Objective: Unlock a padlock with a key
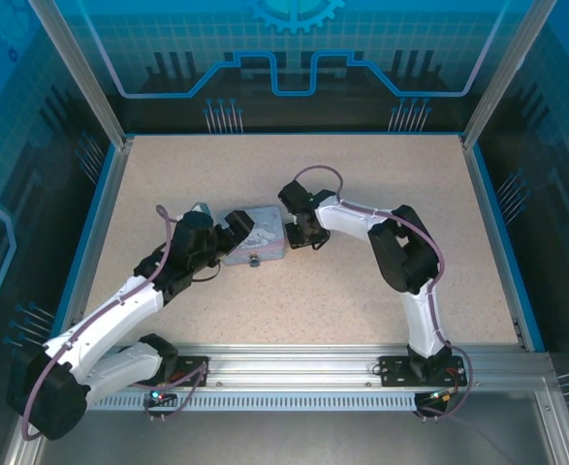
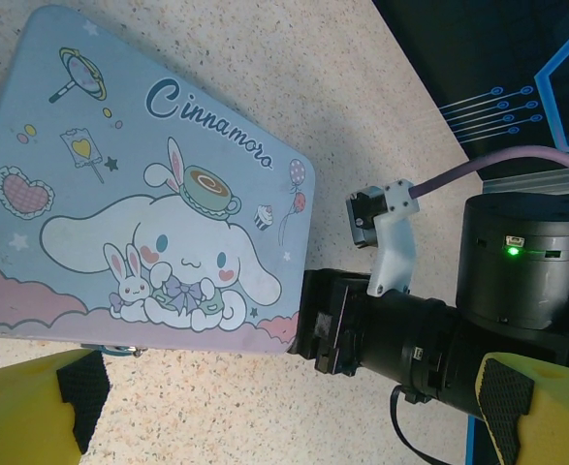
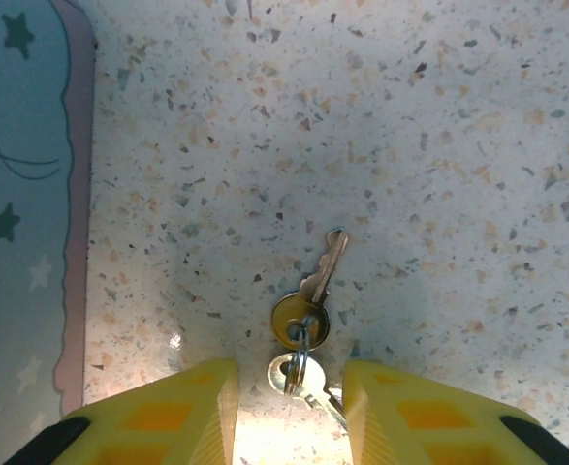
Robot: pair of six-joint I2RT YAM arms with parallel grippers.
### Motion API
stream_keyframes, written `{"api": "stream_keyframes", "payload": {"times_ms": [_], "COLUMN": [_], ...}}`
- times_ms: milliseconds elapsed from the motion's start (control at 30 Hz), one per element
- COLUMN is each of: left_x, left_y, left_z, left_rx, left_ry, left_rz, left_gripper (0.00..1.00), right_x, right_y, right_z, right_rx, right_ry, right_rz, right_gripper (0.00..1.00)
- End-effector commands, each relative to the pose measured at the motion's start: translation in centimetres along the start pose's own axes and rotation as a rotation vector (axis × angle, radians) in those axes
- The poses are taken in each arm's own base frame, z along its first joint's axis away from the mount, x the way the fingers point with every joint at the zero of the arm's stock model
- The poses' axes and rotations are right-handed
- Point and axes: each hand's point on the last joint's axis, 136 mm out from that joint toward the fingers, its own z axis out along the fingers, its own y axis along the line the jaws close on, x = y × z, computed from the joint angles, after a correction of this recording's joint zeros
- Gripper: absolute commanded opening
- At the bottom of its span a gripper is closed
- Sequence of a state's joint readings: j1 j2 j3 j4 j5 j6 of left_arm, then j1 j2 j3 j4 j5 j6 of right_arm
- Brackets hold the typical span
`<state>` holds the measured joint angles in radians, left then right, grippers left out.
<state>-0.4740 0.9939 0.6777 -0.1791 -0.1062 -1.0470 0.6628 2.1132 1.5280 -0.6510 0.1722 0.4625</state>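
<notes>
So the right gripper (image 3: 289,407) was nose-down over the key bunch (image 3: 300,325). Its yellow fingers (image 3: 202,417) stood on either side of the ring with a sliver of table (image 3: 410,145) showing each side, so I'd call it unclenched and not pinching yet. Straddling the ring like that made sense to me, since those keys lay flat and a side squeeze is about the only way to lift them. The brass one pointed away ahead of the fingertips.

The left gripper (image 2: 289,392) was spread fully wide with nothing in it, hanging right over the cartoon tin (image 2: 119,194). My guess is it was lined up to pin the tin so nothing skates around later.

The padlock (image 1: 254,260) hung off the tin's near edge, roughly between the two grippers and a bit back toward the arm bases. It was tiny, and I'd guess lining a key up with it would be fiddly.
</notes>
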Motion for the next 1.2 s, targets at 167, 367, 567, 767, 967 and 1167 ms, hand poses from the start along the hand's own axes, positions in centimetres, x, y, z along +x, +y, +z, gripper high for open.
{"api": "stream_keyframes", "payload": {"times_ms": [167, 367, 567, 767, 967, 1167], "left_x": [0.1, 0.2, 0.3, 0.5, 0.6, 0.6], "left_y": [0.0, 0.0, 0.0, 0.0, 0.0, 0.0], "left_z": [-0.2, -0.2, 0.0, 0.4, 0.5, 0.5], "left_rx": [0.016, 0.016, 0.019, 0.020, 0.020, 0.020], "left_ry": [0.013, 0.016, 0.022, 0.032, 0.037, 0.039], "left_rz": [-0.011, -0.014, -0.021, -0.028, -0.026, -0.021], "left_gripper": [0.99, 0.99, 0.99, 0.99, 0.99, 0.99], "right_x": [0.4, -0.1, -0.8, -1.1, -1.2, -0.8], "right_y": [-0.7, -1.2, -1.3, -1.1, -1.1, -1.3], "right_z": [1.6, 1.8, 1.6, 1.5, 1.5, 1.3], "right_rx": [0.067, 0.077, 0.074, 0.069, 0.065, 0.058], "right_ry": [0.031, 0.022, 0.005, 0.000, 0.000, 0.002], "right_rz": [0.002, 0.021, 0.026, 0.024, 0.021, 0.015], "right_gripper": [0.35, 0.35, 0.34, 0.29, 0.23, 0.14]}}
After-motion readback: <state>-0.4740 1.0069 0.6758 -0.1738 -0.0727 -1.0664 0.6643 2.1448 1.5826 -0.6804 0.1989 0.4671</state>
